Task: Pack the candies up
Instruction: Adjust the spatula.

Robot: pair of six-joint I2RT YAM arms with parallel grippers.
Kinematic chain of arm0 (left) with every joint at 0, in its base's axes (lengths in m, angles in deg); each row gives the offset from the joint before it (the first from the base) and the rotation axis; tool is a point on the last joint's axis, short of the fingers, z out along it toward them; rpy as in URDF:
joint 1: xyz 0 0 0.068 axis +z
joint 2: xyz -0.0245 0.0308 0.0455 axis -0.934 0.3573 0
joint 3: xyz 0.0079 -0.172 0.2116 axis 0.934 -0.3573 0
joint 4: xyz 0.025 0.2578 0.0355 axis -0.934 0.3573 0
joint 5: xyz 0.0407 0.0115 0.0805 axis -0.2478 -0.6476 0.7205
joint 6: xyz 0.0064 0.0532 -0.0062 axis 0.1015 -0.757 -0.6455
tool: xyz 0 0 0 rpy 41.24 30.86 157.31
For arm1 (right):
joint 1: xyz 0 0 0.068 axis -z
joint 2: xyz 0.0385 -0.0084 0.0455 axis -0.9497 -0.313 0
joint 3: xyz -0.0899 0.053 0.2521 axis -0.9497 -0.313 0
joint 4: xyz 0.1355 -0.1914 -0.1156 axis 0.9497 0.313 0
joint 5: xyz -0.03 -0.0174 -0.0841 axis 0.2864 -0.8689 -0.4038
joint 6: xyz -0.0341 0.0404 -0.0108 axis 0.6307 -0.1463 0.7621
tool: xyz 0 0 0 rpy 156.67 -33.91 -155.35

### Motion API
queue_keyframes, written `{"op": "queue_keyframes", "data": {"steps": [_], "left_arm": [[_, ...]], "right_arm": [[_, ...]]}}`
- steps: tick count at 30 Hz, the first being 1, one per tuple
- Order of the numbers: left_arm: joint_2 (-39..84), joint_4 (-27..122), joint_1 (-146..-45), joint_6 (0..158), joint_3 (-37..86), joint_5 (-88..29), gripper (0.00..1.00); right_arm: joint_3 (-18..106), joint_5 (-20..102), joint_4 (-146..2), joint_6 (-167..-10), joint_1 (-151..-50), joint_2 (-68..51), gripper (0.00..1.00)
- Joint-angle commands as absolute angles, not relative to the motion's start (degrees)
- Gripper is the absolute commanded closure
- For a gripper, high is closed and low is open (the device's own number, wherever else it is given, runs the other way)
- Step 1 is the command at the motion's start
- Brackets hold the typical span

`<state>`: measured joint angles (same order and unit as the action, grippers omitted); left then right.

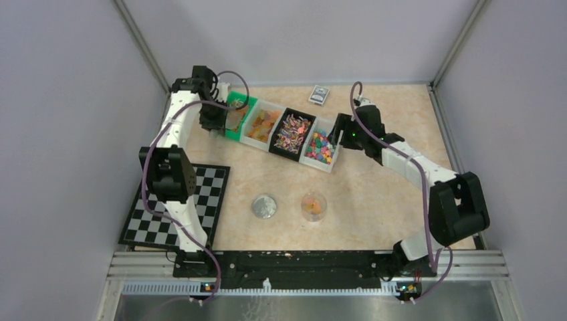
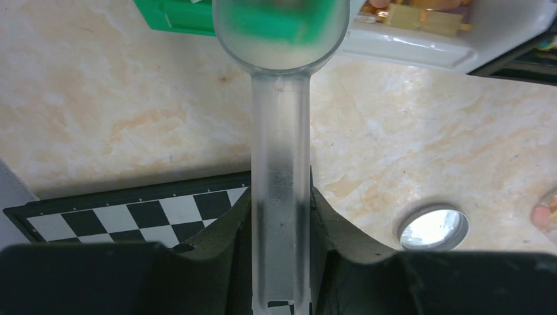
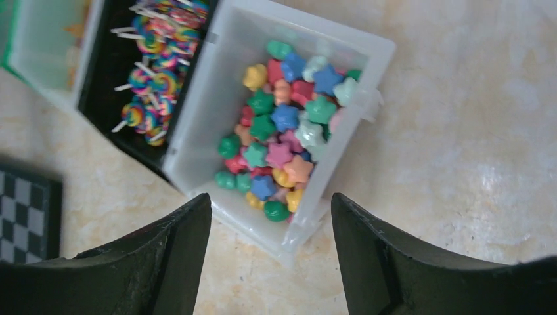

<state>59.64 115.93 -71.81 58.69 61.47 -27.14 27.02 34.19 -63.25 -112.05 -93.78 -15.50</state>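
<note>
So the left hand point(image 2: 281, 197) is clamped on a frosted clear plastic scoop point(image 2: 281, 125). Its handle runs straight away, and the empty-looking bowl sits at the green plastic bin's point(image 2: 174, 16) near lip. The orange candies point(image 1: 265, 123) lie just far-right of that bowl, second from this arm. The right hand point(image 3: 269, 207), fingers apart, hovers over the star-shaped candies point(image 3: 282, 118).

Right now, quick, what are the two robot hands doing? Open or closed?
Left gripper: closed on the handle of the frosted clear plastic scoop.
Right gripper: open, empty, near the white plastic bin of colourful star-shaped candies.
</note>
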Motion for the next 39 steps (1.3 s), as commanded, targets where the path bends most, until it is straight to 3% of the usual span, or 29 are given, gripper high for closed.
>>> {"op": "queue_keyframes", "data": {"steps": [1,5,8,10,11,17,22,27,31,39], "left_arm": [[51.1,112.8,-71.9,59.7,60.2,-34.1,1.0],[47.6,111.6,-72.0,60.6,55.3,-39.5,1.0],[44.7,110.7,-72.1,61.6,51.3,-40.0,1.0],[42.4,111.1,-72.1,62.1,49.0,-41.4,1.0],[40.8,110.3,-72.2,62.2,47.5,-42.1,1.0],[30.1,106.3,-72.5,64.3,39.5,-44.6,1.0],[22.3,101.9,-74.1,66.4,33.3,-59.1,1.0],[20.1,101.8,-78.9,67.1,30.7,-61.2,1.0],[19.9,102.3,-81.4,67.1,30.3,-60.8,1.0],[20.6,102.4,-82.5,67.1,31.7,-61.1,1.0]], "right_arm": [[30.1,41.2,-69.7,-106.0,-94.3,-6.7,0.33],[26.4,53.4,-90.4,-101.4,-96.1,-6.9,0.36],[21.7,59.2,-104.5,-76.9,-102.6,-6.6,0.26],[19.6,55.1,-106.4,-58.1,-110.4,-6.8,0.12],[20.6,54.0,-105.9,-53.5,-112.1,-8.0,0.1],[27.6,69.5,-109.1,-43.2,-114.0,-15.9,0.11],[32.0,67.5,-103.9,-31.8,-117.4,-20.2,0.12],[34.4,61.3,-102.4,-24.2,-121.0,-21.5,0.14],[37.1,57.6,-95.4,-16.6,-123.6,-22.1,0.21],[35.3,54.4,-95.6,-13.1,-125.1,-22.3,0.79]]}}
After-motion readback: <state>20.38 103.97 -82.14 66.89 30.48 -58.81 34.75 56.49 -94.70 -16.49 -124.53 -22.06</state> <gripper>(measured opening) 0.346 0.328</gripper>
